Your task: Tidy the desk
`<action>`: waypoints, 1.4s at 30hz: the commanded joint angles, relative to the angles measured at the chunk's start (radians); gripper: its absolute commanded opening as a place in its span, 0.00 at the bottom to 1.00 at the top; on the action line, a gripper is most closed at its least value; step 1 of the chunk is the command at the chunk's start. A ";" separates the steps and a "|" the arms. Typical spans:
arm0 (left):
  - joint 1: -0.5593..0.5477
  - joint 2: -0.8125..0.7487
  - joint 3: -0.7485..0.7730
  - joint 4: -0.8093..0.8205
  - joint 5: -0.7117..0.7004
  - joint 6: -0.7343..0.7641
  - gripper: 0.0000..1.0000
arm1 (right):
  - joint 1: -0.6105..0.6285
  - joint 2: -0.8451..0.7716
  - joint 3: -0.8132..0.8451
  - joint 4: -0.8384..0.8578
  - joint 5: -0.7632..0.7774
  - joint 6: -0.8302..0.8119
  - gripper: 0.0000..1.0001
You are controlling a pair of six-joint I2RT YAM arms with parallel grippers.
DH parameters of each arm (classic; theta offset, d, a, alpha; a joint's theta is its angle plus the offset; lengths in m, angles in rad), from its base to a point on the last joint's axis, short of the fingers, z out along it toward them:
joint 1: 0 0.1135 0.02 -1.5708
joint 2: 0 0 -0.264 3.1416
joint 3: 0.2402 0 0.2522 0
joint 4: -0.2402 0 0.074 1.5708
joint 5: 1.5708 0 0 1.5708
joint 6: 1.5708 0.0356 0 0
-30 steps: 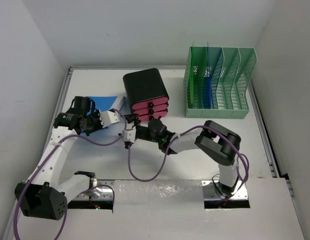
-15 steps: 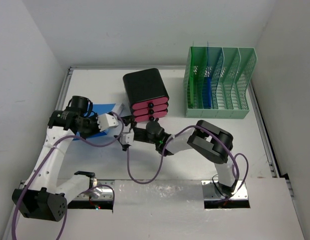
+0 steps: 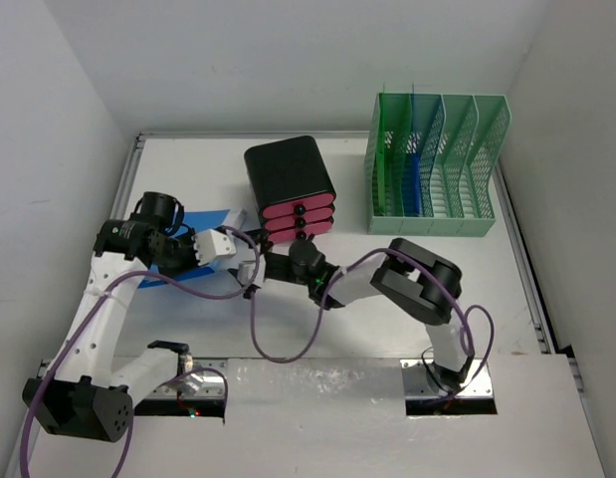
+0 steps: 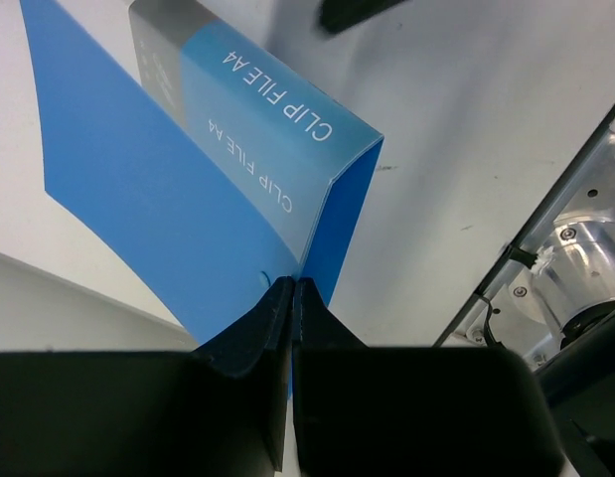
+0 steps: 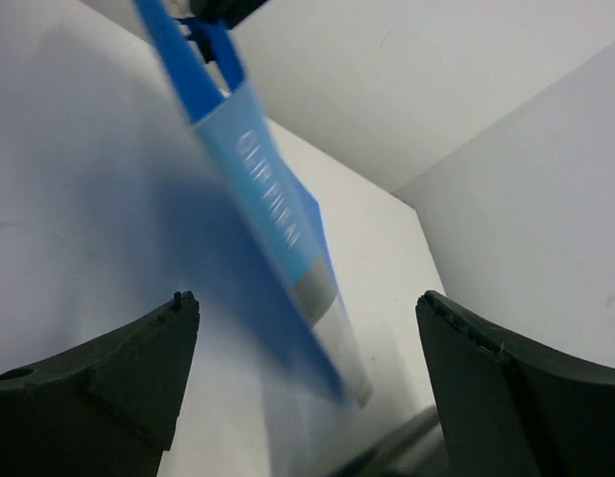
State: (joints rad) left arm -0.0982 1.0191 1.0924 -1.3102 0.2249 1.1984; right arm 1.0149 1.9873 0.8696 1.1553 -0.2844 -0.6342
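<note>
The left gripper (image 4: 292,296) is pinched tight on one edge of the thin blue plastic clip file (image 4: 178,189). The right gripper (image 5: 305,303) has its two fingers spread wide with nothing in them. The file is out in front of the gap between them and is not touching them.

The big flat white desk (image 3: 387,279) fills the middle of the top view, under both arms.

The file is thin and bendy, and only a small pinch holds it. I think it could swing, twist or slip out if the arm moves fast. The two grippers are very near each other, so they could bump. The right one could also push the file away and miss it. The loose purple cable (image 3: 256,334) hangs just below them and might catch. The black box with pink drawers (image 3: 288,169) is just up and to the right, and a file corner could knock it.

The left arm is near the thin silver rail (image 3: 116,214) on the left side, so there is little room there. There is more bare desk in the middle right. The mint-green mesh file rack (image 3: 435,169) stands well apart in the upper right.
</note>
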 commanded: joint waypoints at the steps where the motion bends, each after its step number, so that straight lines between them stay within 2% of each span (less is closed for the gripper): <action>1: -0.005 -0.027 0.038 -0.008 0.013 -0.008 0.00 | -0.012 0.089 0.152 -0.115 0.024 -0.056 0.88; 4: -0.005 -0.028 0.029 -0.008 0.016 -0.008 0.00 | -0.022 0.166 0.236 -0.112 0.027 -0.038 0.88; 8: -0.005 -0.024 0.029 -0.008 0.019 -0.013 0.00 | -0.022 0.228 0.392 -0.205 -0.025 0.004 0.86; 10: -0.005 -0.022 0.040 -0.008 0.024 -0.013 0.00 | -0.021 0.260 0.463 -0.259 -0.059 0.030 0.77; 11: -0.006 -0.021 0.050 -0.008 0.033 -0.014 0.00 | -0.021 0.269 0.482 -0.278 -0.068 0.037 0.71; 12: -0.005 -0.019 0.055 -0.008 0.037 -0.014 0.00 | -0.021 0.287 0.496 -0.292 -0.091 0.045 0.60; 15: -0.005 -0.019 0.070 -0.008 0.057 -0.017 0.00 | -0.015 0.306 0.528 -0.313 -0.113 0.067 0.44; 17: -0.005 -0.016 0.075 -0.008 0.062 -0.016 0.00 | -0.010 0.303 0.537 -0.364 -0.113 0.058 0.28; 18: -0.005 -0.016 0.077 -0.008 0.063 -0.016 0.00 | -0.007 0.297 0.536 -0.364 -0.113 0.053 0.17; 19: -0.005 -0.016 0.077 -0.008 0.073 -0.016 0.00 | -0.001 0.291 0.510 -0.347 -0.078 0.056 0.00; 24: -0.005 -0.011 0.161 0.026 0.079 -0.110 0.02 | 0.013 0.211 0.379 -0.166 -0.059 0.126 0.00; 26: -0.005 -0.016 0.242 0.063 0.061 -0.212 0.16 | 0.014 0.176 0.358 -0.149 -0.090 0.181 0.00; 27: -0.005 -0.022 0.268 0.113 0.053 -0.239 0.38 | 0.016 0.160 0.341 -0.131 -0.096 0.245 0.00; 28: -0.002 -0.033 0.320 0.143 0.039 -0.305 0.47 | 0.016 0.125 0.330 -0.121 -0.093 0.273 0.00; 34: 0.023 -0.005 0.569 0.334 -0.028 -0.612 0.52 | 0.037 0.030 0.313 -0.129 0.086 0.343 0.00; 36: 0.023 0.012 0.610 0.413 -0.083 -0.699 0.65 | 0.037 0.016 0.357 -0.202 0.113 0.369 0.00; 39: 0.023 0.022 0.672 0.502 -0.220 -0.810 0.76 | 0.037 -0.002 0.381 -0.204 0.149 0.419 0.00; 40: 0.023 0.029 0.695 0.514 -0.267 -0.816 0.85 | 0.037 -0.008 0.384 -0.197 0.166 0.429 0.00; 42: 0.023 0.042 0.783 0.528 -0.373 -0.813 0.86 | 0.036 -0.024 0.425 -0.227 0.220 0.433 0.00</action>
State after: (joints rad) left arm -0.0853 1.0409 1.7821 -0.9051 0.0422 0.4976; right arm 1.0561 2.0483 1.2072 0.8925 -0.1551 -0.2676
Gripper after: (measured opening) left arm 0.852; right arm 0.161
